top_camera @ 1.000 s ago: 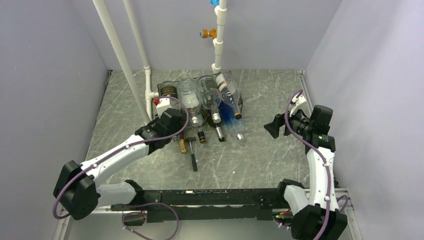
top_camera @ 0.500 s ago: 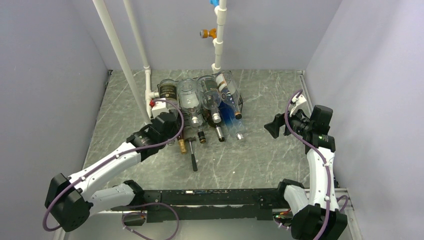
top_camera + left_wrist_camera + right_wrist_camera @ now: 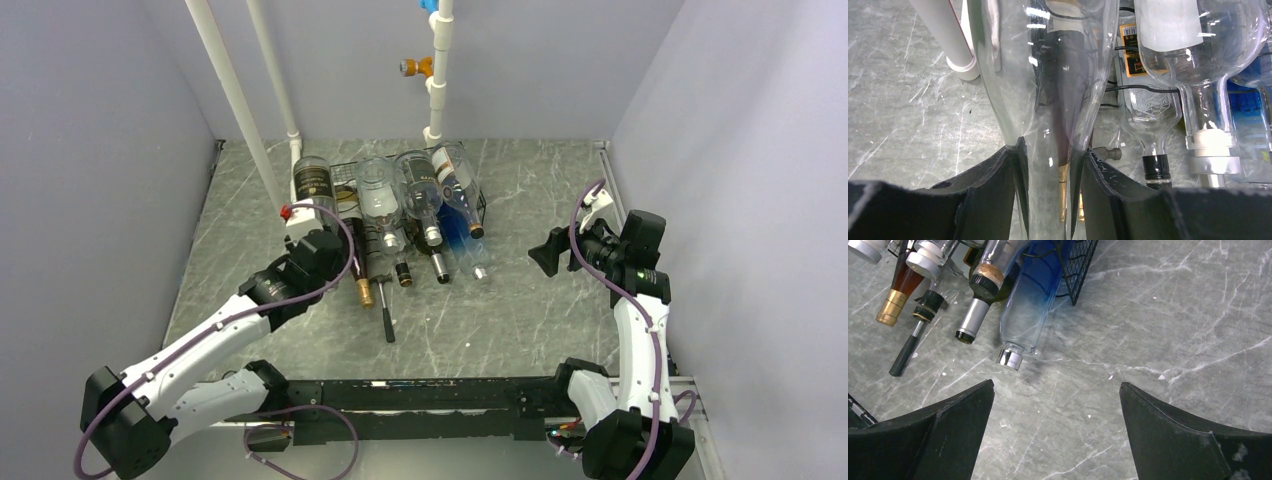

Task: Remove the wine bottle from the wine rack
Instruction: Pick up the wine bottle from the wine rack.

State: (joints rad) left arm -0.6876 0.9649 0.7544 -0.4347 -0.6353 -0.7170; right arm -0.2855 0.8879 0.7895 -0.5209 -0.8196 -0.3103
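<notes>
My left gripper (image 3: 303,243) is shut on the neck of a clear wine bottle (image 3: 312,183) with a dark label. The bottle's neck points toward me, left of the black wire-mesh wine rack (image 3: 346,170) and close to the white pipe. In the left wrist view the bottle (image 3: 1043,75) fills the middle and both fingers (image 3: 993,195) press on its neck; the gripper (image 3: 1048,200) sits low in that view. My right gripper (image 3: 545,252) is open and empty over bare table, right of the rack; its view (image 3: 1056,385) shows only table between the jaws.
Several other bottles lie in the rack: a clear one (image 3: 378,200), a dark one (image 3: 418,195) and a blue one (image 3: 462,215), necks toward me. A gold-foil neck (image 3: 364,291) and a black stopper (image 3: 386,320) lie in front. White pipes (image 3: 240,110) stand at back left.
My left gripper has carried the clear bottle left and up, out of the rack's leftmost place toward the white pipe. The right arm has not moved.
</notes>
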